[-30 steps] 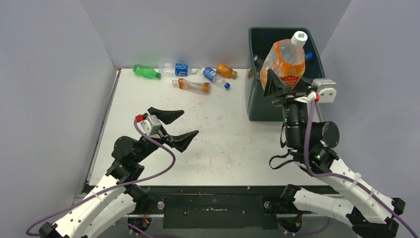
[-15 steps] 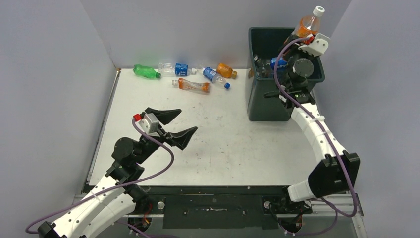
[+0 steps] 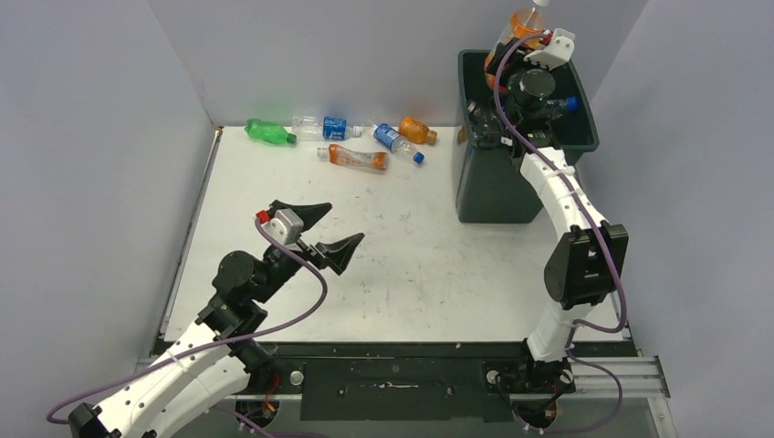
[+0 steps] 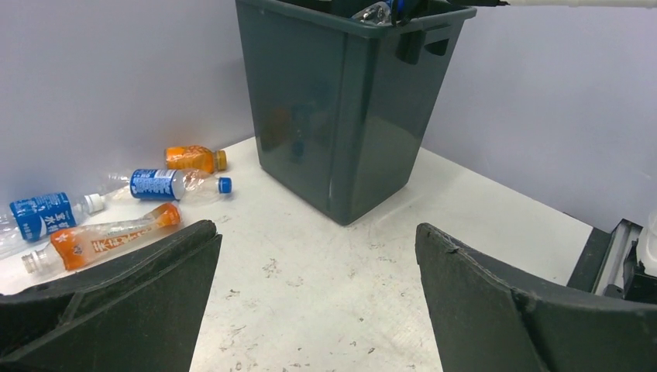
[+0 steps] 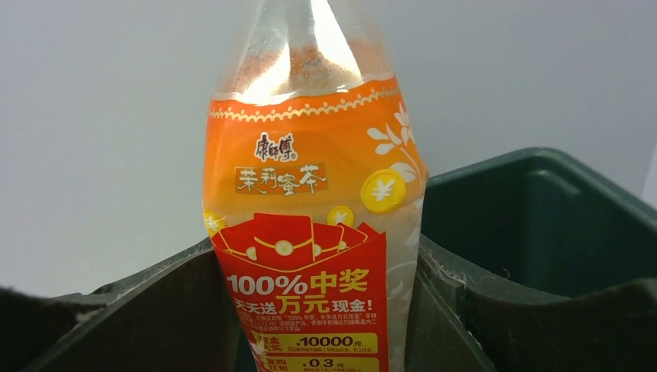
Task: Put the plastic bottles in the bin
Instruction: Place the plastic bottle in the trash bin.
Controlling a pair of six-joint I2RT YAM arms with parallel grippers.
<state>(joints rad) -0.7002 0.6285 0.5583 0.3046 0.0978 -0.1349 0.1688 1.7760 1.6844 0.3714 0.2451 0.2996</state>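
Note:
My right gripper (image 3: 517, 44) is shut on a large orange-labelled plastic bottle (image 3: 522, 22), held upright above the far side of the dark green bin (image 3: 491, 187). In the right wrist view both fingers press the bottle's (image 5: 310, 232) sides, with the bin's rim (image 5: 542, 167) behind it. Several bottles lie along the table's back edge: a green one (image 3: 266, 132), a clear blue-labelled one (image 3: 321, 126), an orange-labelled one (image 3: 356, 157), another blue-labelled one (image 3: 397, 141) and an orange one (image 3: 415, 130). My left gripper (image 3: 345, 224) hovers open and empty over the table's near left.
More bottles (image 3: 482, 123) lie inside the bin. Grey walls close in the table (image 3: 411, 265) on three sides. From the left wrist, the bin (image 4: 349, 116) stands ahead, with bottles (image 4: 166, 184) to its left near the wall.
The right arm has stretched forward and carried the orange-labelled bottle from in front of the bin to above its far side. The left arm has barely moved.

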